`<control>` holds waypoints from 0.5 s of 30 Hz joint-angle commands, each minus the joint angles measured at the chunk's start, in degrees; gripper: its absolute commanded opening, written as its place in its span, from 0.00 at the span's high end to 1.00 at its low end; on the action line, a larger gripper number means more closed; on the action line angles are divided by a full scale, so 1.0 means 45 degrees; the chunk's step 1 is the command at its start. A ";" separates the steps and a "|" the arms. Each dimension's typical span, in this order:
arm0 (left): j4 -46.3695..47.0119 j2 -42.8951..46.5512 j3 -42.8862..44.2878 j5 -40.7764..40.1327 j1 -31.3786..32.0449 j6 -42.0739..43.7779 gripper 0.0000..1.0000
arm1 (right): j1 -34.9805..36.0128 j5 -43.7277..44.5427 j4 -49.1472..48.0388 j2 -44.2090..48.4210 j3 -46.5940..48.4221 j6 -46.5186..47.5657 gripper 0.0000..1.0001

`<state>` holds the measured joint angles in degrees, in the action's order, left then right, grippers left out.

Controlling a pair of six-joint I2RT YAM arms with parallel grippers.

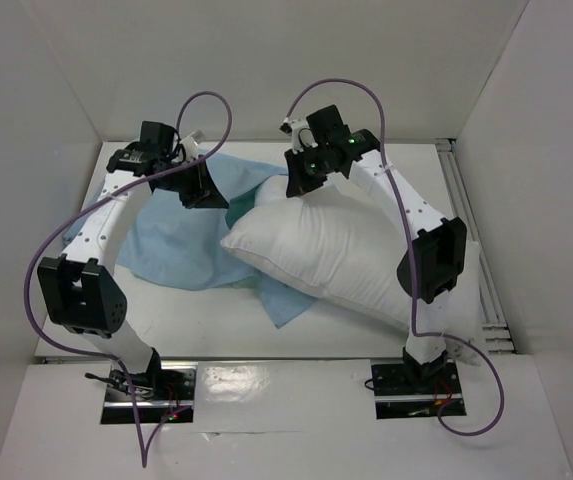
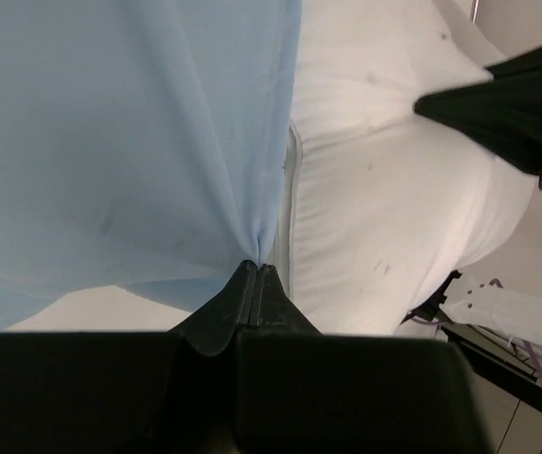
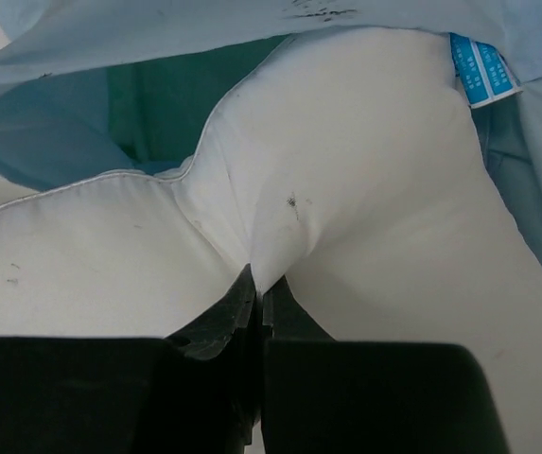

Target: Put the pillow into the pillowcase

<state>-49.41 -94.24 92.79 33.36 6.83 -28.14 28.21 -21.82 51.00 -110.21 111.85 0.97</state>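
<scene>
The white pillow point(image 1: 341, 255) lies diagonally across the table, its far end pushed against the mouth of the light blue pillowcase point(image 1: 176, 240). My left gripper point(image 1: 203, 190) is shut on a pinch of the pillowcase point(image 2: 138, 151), holding its edge up beside the pillow point(image 2: 384, 208). At the pillow's far end my right gripper point(image 1: 304, 178) is shut on a fold of the pillow point(image 3: 346, 161). In the right wrist view the pillowcase point(image 3: 81, 104) gapes around that end, showing a sea-green inside and a blue tag point(image 3: 480, 68).
White walls close in the table on the left, back and right. A metal rail point(image 1: 471, 240) runs along the right edge. A corner of the pillowcase point(image 1: 284, 305) sticks out under the pillow near the front. Purple cables loop above both arms.
</scene>
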 commanded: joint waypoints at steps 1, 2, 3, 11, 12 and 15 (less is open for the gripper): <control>0.0120 0.0764 -0.0211 0.0379 -0.0073 0.0647 1.00 | -0.0231 -0.0756 -0.0006 -0.0448 0.1606 0.0156 1.00; 0.0004 0.0901 -0.0211 0.0379 -0.0073 0.0648 1.00 | -0.0388 -0.0756 -0.0006 -0.0623 0.1879 0.0155 1.00; 0.0003 0.0902 -0.0211 0.0379 -0.0073 0.0648 1.00 | -0.0505 -0.0620 -0.0006 -0.0954 0.2307 -0.0019 1.00; -0.0524 0.1527 -0.0463 -0.0325 -0.0073 0.0882 1.00 | -0.1581 -0.0153 -0.0688 -0.2324 0.2450 -0.2378 1.00; -0.0524 0.1663 -0.0581 -0.0325 -0.0073 0.0882 1.00 | -0.1581 0.0159 -0.1038 -0.2324 0.2100 -0.2558 1.00; -0.0524 0.1820 -0.0699 -0.0149 -0.0073 0.0882 1.00 | -0.0921 0.2453 -0.2557 -0.0984 0.0504 -0.3047 1.00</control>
<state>-50.61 -88.47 90.50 31.81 6.83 -25.56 22.15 -21.30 48.18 -120.07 118.58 -9.34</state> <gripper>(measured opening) 0.022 0.023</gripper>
